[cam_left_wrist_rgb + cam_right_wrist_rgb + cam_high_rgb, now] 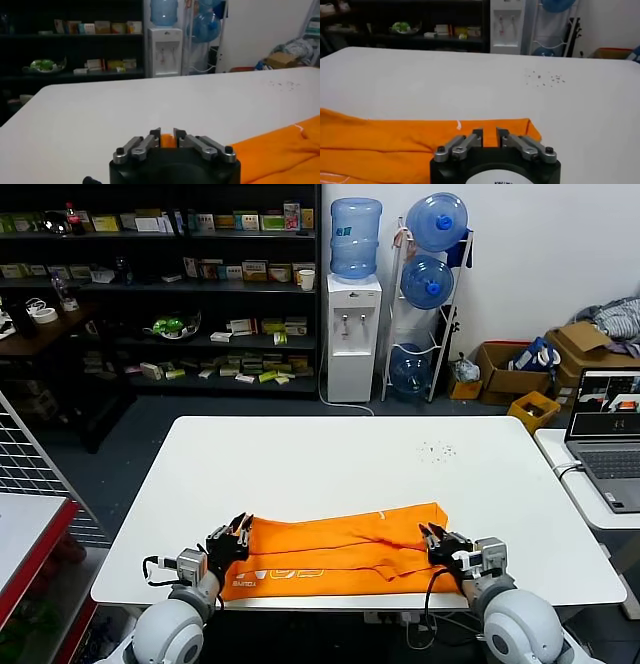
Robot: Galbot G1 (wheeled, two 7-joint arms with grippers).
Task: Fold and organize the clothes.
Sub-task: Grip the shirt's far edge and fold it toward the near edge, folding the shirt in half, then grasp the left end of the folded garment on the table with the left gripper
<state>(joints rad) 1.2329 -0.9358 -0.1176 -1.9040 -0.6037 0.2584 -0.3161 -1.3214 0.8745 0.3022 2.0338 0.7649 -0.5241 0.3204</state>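
Note:
The bright orange T-shirt lies folded into a long band along the near edge of the white table. Its small white print faces the front left and a white label shows at the far edge. My left gripper is at the shirt's left end, jaws nearly together with orange fabric between them. My right gripper is at the shirt's right end, jaws close together over the fabric. The shirt also shows in the left wrist view and the right wrist view.
A laptop sits on a side table at the right. A wire rack stands at the left. Behind the table are dark shelves, a water dispenser and cardboard boxes with a grey-blue heap. Small specks lie on the table.

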